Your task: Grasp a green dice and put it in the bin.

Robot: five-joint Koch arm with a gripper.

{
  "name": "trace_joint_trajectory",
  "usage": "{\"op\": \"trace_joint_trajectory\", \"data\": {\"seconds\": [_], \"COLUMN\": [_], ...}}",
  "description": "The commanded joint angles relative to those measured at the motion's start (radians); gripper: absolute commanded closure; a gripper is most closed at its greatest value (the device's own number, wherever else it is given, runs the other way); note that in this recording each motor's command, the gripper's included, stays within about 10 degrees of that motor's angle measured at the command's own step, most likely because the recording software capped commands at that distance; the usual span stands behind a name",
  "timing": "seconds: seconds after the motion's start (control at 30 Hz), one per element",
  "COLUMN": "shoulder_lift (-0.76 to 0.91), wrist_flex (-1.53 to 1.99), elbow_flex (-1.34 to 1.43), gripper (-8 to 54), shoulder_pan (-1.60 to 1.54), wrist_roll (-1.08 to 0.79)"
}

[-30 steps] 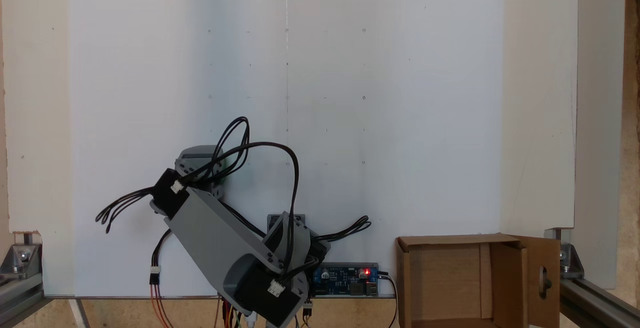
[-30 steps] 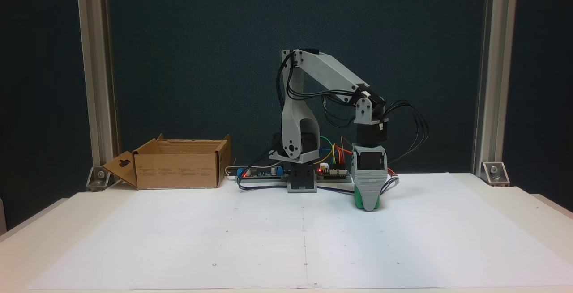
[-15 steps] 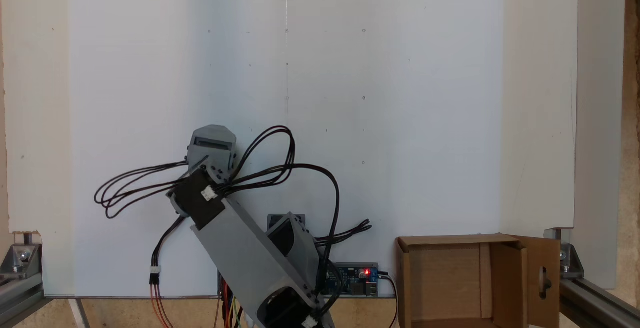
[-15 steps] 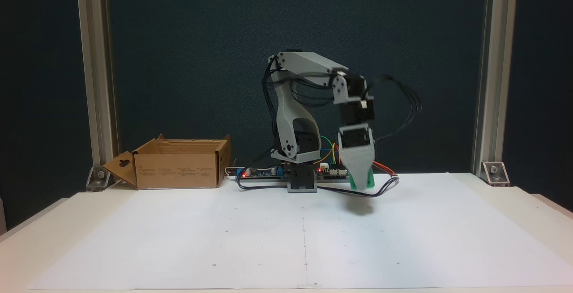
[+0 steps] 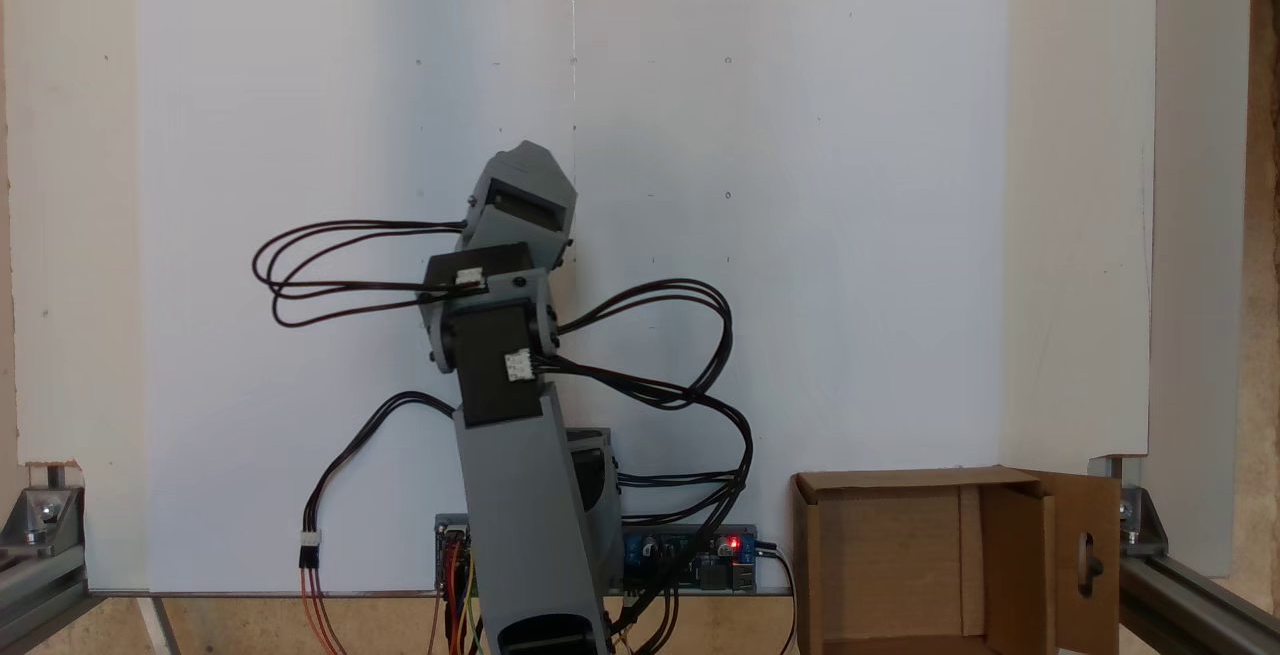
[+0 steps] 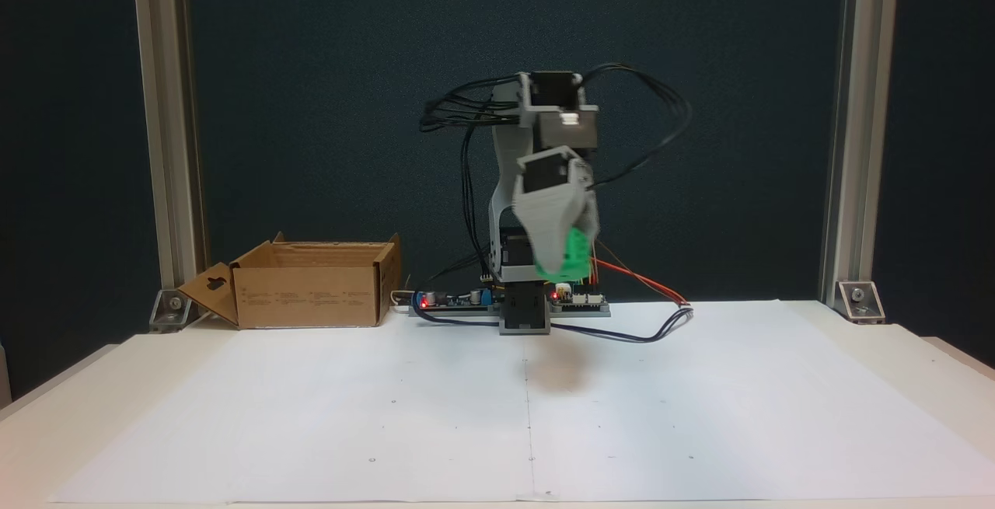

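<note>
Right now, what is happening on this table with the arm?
A small grey robot arm is carrying a green dice. Its gripper is shut on the dice and held high above the white paper sheet, near the middle of the table in front of the arm's base. The bin, an open cardboard box, stands at the left in this fixed view, beside the circuit boards. The dice is not yet over the bin.

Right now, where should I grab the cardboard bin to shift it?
Take the bin by its slotted flap, coming from the left in that fixed view: it splays outward, clear of the walls, and the cut-out probably gives fingers purchase.
</note>
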Motion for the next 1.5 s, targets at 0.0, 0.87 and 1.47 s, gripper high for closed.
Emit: {"op": "trace_joint_trajectory", "data": {"seconds": [0.0,0.87,1.47], "shoulder_lift": [0.026,-0.202,-0.543], "wrist_flex": [-0.002,0.005,-0.008], "elbow_flex": [-0.091,-0.348,-0.388], "gripper": [33.5,33.5,18.6], "shoulder_pan": [0.086,1.591,2.086], "wrist_roll": [-0.132,-0.811,-1.04]}}
